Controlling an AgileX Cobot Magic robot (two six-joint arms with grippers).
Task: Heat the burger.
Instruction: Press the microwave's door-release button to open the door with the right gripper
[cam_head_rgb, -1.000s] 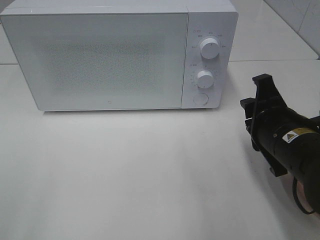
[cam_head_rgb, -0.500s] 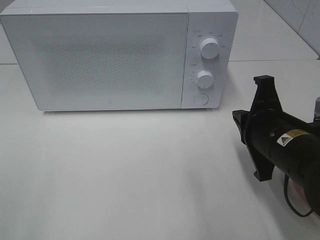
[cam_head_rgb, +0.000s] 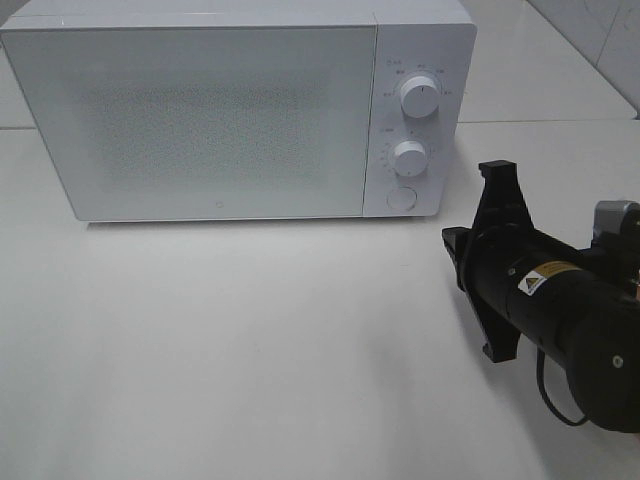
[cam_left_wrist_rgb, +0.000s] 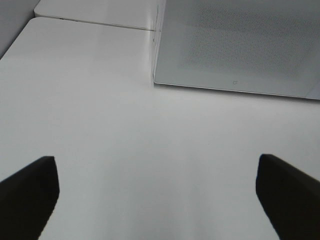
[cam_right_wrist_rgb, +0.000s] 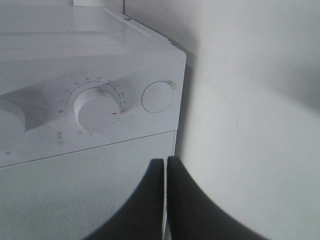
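Right wrist: right gripper (cam_right_wrist_rgb: 165, 161) pinched together, empty, near microwave (cam_right_wrist_rgb: 90, 60) door button (cam_right_wrist_rgb: 158, 96); off-centre push may slip onto dial (cam_right_wrist_rgb: 97, 109). Left gripper (cam_left_wrist_rgb: 155, 160) spread wide, empty.

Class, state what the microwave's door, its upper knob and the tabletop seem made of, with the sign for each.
Door: likely glass or glossy plastic over a fine dotted mesh; faint sheen.
Upper knob: probably white moulded plastic; smooth, matte.
Tabletop: white, smooth, softly reflective; laminate or stone, cannot tell.
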